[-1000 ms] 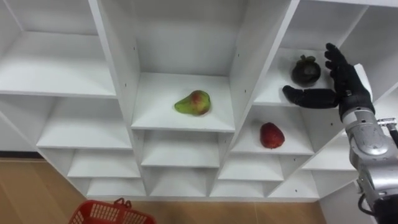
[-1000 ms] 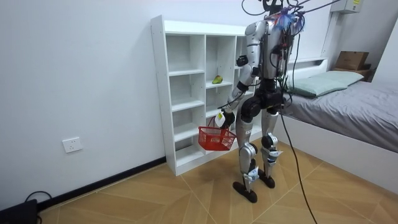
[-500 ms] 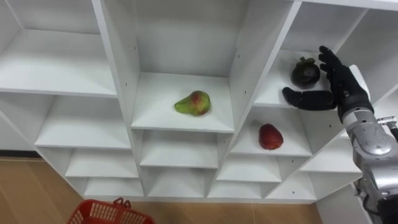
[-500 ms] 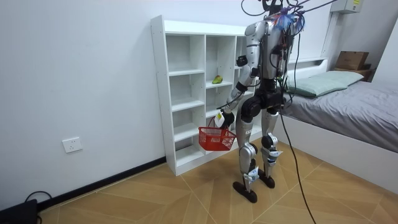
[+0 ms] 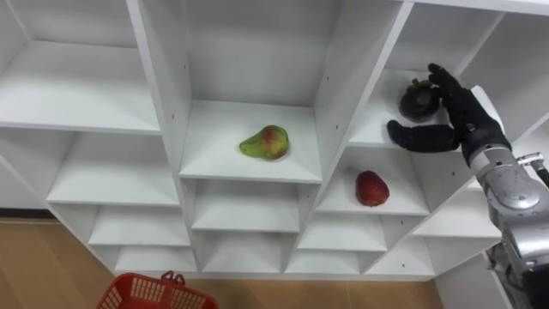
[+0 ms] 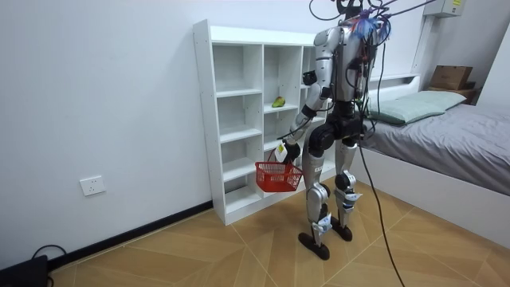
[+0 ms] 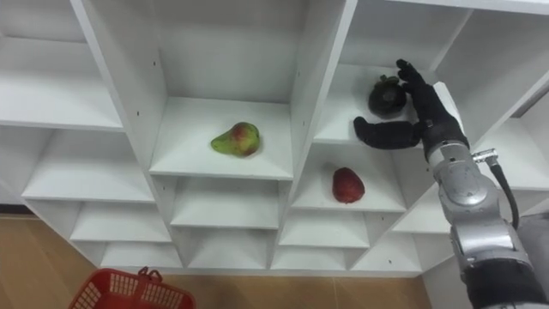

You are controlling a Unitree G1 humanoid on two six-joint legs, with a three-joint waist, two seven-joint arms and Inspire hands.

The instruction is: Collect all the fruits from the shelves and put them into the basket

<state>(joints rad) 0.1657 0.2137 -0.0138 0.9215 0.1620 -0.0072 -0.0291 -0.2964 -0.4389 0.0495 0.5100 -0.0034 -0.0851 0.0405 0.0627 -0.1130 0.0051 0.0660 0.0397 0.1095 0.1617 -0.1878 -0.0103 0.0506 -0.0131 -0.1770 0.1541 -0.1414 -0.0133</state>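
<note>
My right hand [image 5: 459,116], fingers spread, reaches round the mangosteen [image 5: 416,101] at upper right, not gripping it. The pear [image 5: 265,142] at center and the red fruit [image 5: 371,188] sit shelved. All 3 are left to collect, I judge. The red basket [image 5: 154,294] waits at the bottom.

— That white board closet [image 5: 214,129]: smooth, matt. The red lattice basket [image 5: 154,294]: plastic, slightly shiny.
— The green-red pear [image 5: 266,142] has waxy, glossy skin; the black right hand [image 5: 463,112] looks matt, the herringbone wood floor [image 6: 239,255] softly sheened.

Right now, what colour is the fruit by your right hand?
Dark, almost black; the fruit shows best in the left eye view, by the right hand.
</note>
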